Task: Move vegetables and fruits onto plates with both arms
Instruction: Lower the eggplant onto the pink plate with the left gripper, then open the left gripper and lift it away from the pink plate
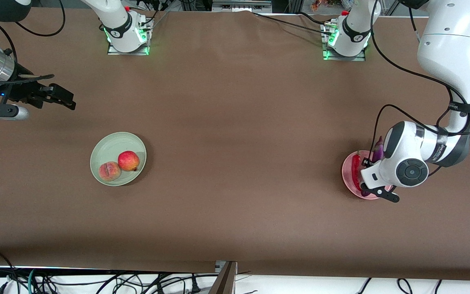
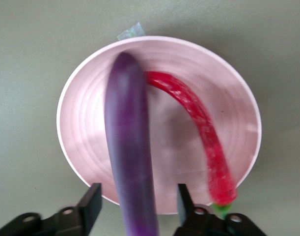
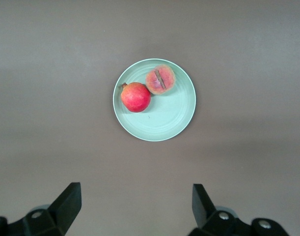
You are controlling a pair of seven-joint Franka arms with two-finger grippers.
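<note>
The glossy purple eggplant lies on the pink plate beside the curved chili, between the left gripper's parted fingers (no contact visible). Right gripper waits, wide open, empty.

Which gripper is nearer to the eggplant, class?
Left. The left gripper is over the pink plate, fingers open on either side of the eggplant. The right gripper waits open at the right arm's end of the table.
</note>
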